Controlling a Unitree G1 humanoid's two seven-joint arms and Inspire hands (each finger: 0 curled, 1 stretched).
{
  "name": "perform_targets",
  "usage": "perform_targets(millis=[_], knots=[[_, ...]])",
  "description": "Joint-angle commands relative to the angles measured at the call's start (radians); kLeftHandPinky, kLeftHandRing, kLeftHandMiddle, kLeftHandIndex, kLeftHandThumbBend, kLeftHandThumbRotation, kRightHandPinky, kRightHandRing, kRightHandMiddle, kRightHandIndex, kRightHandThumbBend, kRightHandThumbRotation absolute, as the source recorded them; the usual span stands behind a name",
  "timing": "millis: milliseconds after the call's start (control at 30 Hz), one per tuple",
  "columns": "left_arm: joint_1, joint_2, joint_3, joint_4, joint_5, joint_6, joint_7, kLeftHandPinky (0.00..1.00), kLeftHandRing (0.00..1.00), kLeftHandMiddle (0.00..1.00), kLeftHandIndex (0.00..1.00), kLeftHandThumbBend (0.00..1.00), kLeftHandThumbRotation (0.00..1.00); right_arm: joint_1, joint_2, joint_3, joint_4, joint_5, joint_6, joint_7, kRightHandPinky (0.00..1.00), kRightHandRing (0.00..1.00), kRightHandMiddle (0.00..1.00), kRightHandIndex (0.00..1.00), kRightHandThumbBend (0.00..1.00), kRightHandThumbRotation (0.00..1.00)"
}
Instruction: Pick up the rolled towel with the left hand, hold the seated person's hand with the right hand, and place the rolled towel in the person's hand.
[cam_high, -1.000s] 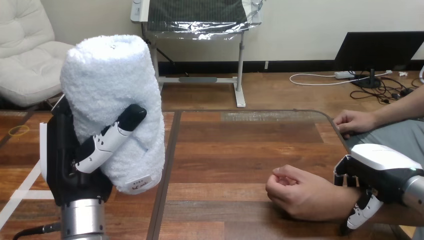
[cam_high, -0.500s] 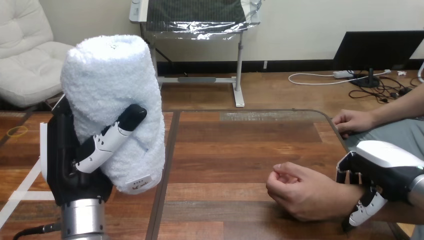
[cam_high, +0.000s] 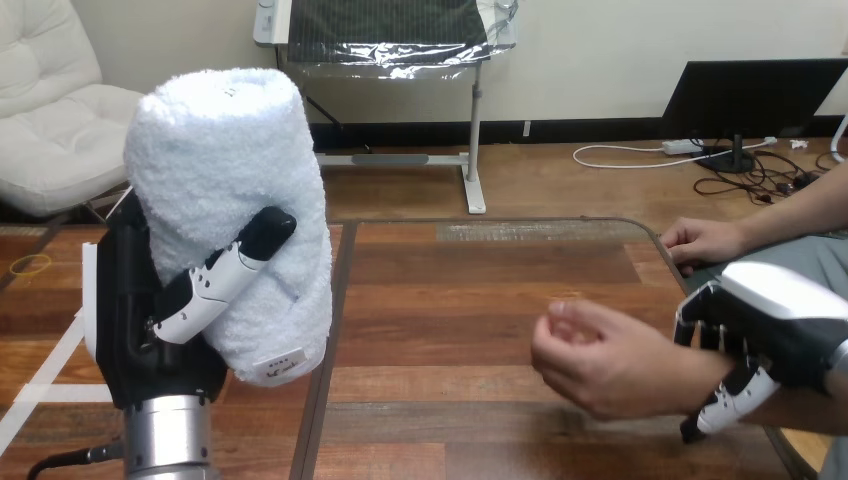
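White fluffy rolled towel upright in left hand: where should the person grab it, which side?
Likely grab the white fluffy rolled towel by its bare upper half, from the view's right: it stands upright, and the left hand has its fingers curled round the lower half.

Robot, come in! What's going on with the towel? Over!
Left robot hand shut on towel, upright, above table. Right robot hand curled round person's wrist. Person's hand loosely curled, apart from towel. Nothing between them.
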Motion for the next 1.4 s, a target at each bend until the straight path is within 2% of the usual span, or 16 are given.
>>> perform_targets(millis=[0,333,733,867,1367], knots=[[-0.076,-0.004,0.010,-0.004,0.011,-0.009,-0.002,0.14,0.21,0.28,0.34,0.40,0.00,-0.061,-0.009,-0.040,-0.058,0.037,-0.014,-0.009,0.23,0.30,0.37,0.43,0.92,0.03],[-0.116,-0.002,0.018,0.045,0.032,-0.020,-0.004,0.15,0.22,0.29,0.34,0.42,0.00,-0.084,-0.009,-0.056,-0.058,0.051,-0.019,-0.011,0.26,0.31,0.38,0.43,0.94,0.04],[-0.245,0.012,0.032,0.184,0.016,-0.037,-0.048,0.15,0.22,0.29,0.34,0.45,0.00,-0.125,-0.001,-0.064,-0.065,0.078,0.004,0.004,0.29,0.34,0.39,0.43,0.94,0.03],[-0.297,0.019,0.040,0.257,0.011,-0.070,-0.084,0.16,0.22,0.30,0.34,0.46,0.00,-0.141,0.004,-0.062,-0.058,0.088,0.005,0.006,0.29,0.33,0.38,0.43,0.94,0.04],[-0.467,0.015,0.062,0.523,0.012,-0.185,-0.156,0.18,0.25,0.32,0.35,0.56,0.00,-0.166,0.027,-0.059,-0.065,0.145,0.032,0.036,0.30,0.35,0.41,0.46,0.92,0.06]])
